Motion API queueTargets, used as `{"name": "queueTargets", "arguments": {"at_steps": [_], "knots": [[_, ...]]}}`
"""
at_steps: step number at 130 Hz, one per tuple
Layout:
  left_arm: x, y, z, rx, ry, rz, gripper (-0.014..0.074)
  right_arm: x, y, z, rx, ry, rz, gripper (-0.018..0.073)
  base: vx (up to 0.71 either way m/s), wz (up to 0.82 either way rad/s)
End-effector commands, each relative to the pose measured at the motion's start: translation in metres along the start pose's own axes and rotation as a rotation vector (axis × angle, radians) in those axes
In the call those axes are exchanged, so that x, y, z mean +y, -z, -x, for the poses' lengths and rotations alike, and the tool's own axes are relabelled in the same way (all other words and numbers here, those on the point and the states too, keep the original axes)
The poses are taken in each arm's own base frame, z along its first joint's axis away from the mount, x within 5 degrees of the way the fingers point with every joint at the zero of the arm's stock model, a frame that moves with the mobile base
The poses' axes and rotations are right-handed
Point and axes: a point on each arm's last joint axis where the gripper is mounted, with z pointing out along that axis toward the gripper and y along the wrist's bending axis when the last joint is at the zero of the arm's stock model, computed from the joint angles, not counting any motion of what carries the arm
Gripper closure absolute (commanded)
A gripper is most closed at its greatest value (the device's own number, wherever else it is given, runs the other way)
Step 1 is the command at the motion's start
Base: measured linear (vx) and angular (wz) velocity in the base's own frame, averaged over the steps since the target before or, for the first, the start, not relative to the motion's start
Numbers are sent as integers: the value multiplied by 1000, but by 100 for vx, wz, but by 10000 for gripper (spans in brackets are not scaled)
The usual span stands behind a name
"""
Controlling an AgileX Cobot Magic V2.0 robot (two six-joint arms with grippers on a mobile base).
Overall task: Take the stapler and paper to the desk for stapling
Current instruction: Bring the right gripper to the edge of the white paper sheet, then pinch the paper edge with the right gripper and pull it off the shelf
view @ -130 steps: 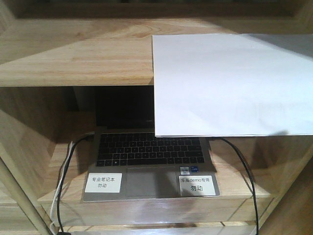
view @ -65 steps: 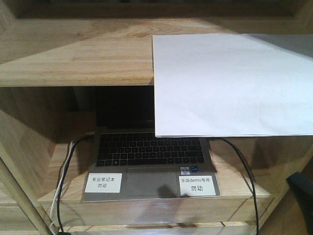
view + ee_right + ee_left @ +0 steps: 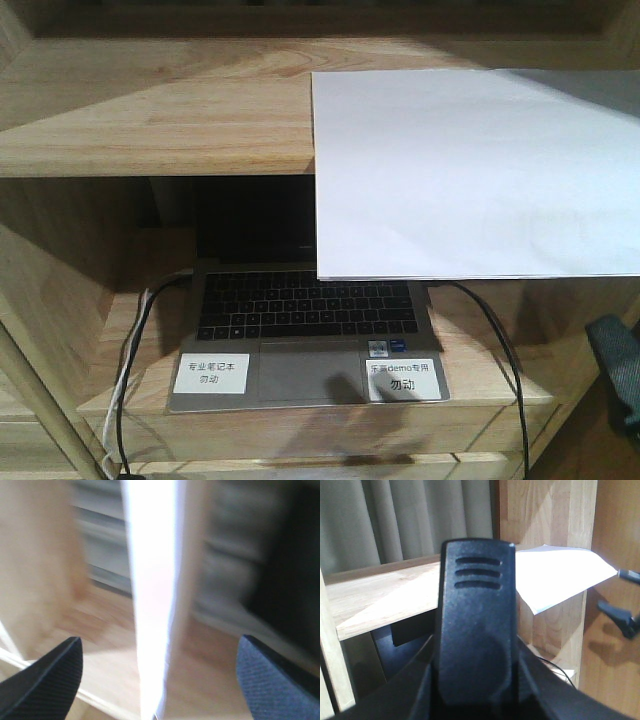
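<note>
Aiming for the paper (image 3: 470, 170), we are working on the grab of the sheet. It is lying flat on the upper board of the shelf unit (image 3: 150, 130), its front strip jutting past the board's edge and hanging over the open laptop (image 3: 300, 310) below. We are holding the right gripper (image 3: 160, 639) with its fingers spread wide. In its own blurred view the sheet's edge is showing between them, not yet touched as far as we are able to judge. The left gripper (image 3: 477, 625), off to the left of the sheet, is showing its fingers pressed together on nothing. The stapler is not appearing in any view, nor is the desk.

We are judging the overhanging strip to be the place to take. That means one finger above and one below, set far enough onto the sheet that the pinch is not landing on the very rim. Closing gently and square to the edge should be sparing the sheet a crease. Lifting slightly before drawing it off the board should be stopping any drag or buckle. Since the limp free end may be sagging toward the laptop, we are favouring a slow, level pull.
</note>
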Motion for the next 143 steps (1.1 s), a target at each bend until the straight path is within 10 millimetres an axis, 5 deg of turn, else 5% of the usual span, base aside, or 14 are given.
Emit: {"name": "queueTargets", "arguments": {"at_steps": [1, 42, 143], "knots": [[1, 0, 17, -122, 6, 4, 603, 10, -11, 3, -41, 36, 119, -28, 0, 0], [1, 0, 17, -122, 6, 4, 603, 5, -29, 1, -69, 36, 184, -28, 0, 0], [1, 0, 17, -122, 6, 4, 603, 28, -88, 6, -106, 98, 269, -28, 0, 0]]}}
